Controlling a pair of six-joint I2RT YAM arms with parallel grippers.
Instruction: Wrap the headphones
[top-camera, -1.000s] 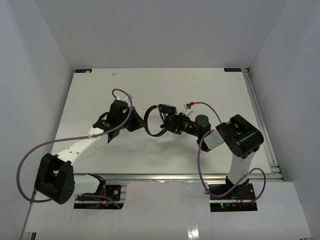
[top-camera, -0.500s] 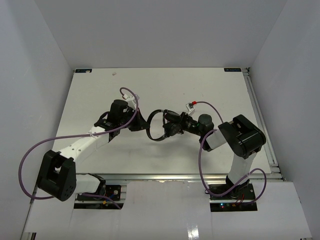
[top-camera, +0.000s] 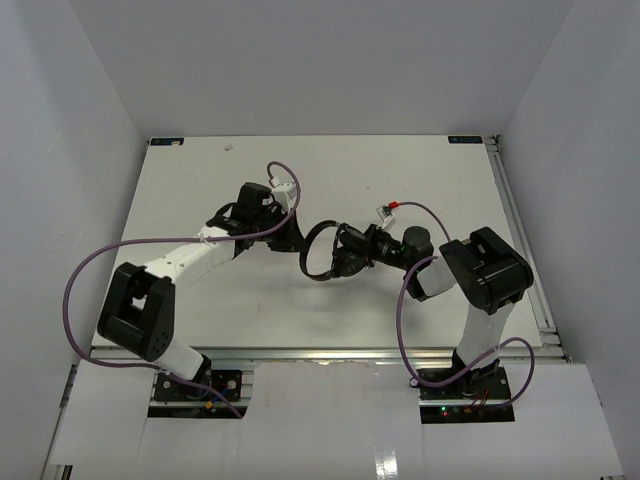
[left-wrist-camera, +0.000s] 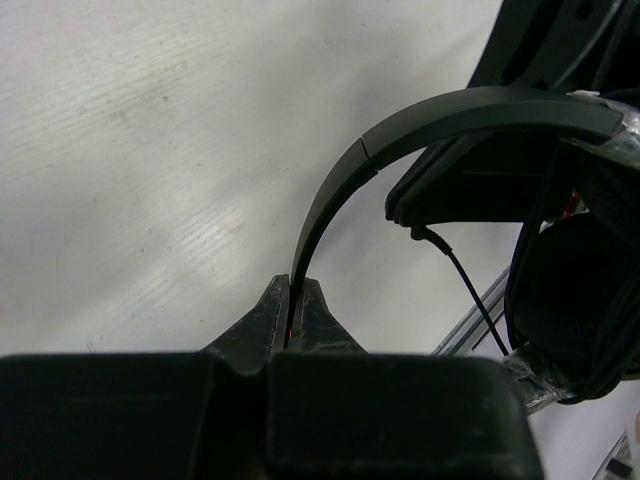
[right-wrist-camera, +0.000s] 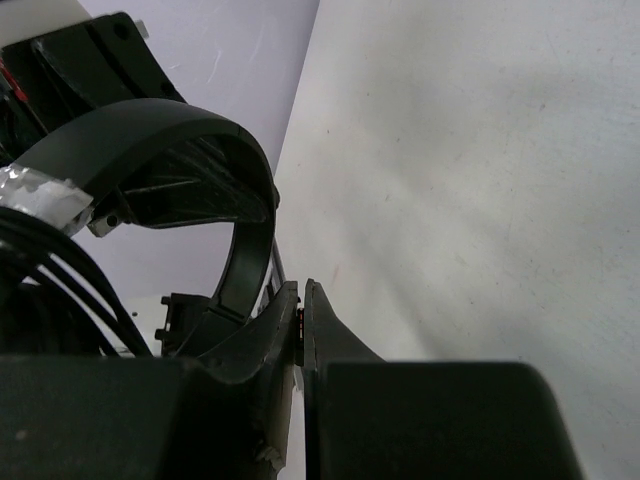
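The black headphones (top-camera: 318, 266) hang above the table's middle, between both grippers. My left gripper (top-camera: 292, 238) is shut on the thin headband's end; in the left wrist view the jaws (left-wrist-camera: 296, 300) pinch the headband (left-wrist-camera: 420, 115), which arcs right to an earcup (left-wrist-camera: 575, 290) with cable coiled around it. A thin cable strand (left-wrist-camera: 468, 290) hangs below it. My right gripper (top-camera: 348, 254) is at the earcups. In the right wrist view its jaws (right-wrist-camera: 303, 300) are shut on a thin cable strand beside the headband (right-wrist-camera: 160, 130); cable loops (right-wrist-camera: 60, 270) lie left.
A white table (top-camera: 400, 180) sits inside white walls. An aluminium rail (top-camera: 330, 355) runs along the near edge and another down the right side (top-camera: 520, 240). Thick purple robot cables (top-camera: 80, 290) loop beside each arm.
My left arm has swung right and farther back, carrying the headband end with it. The headphones have shifted slightly right and the right gripper has moved slightly right at the earcups.
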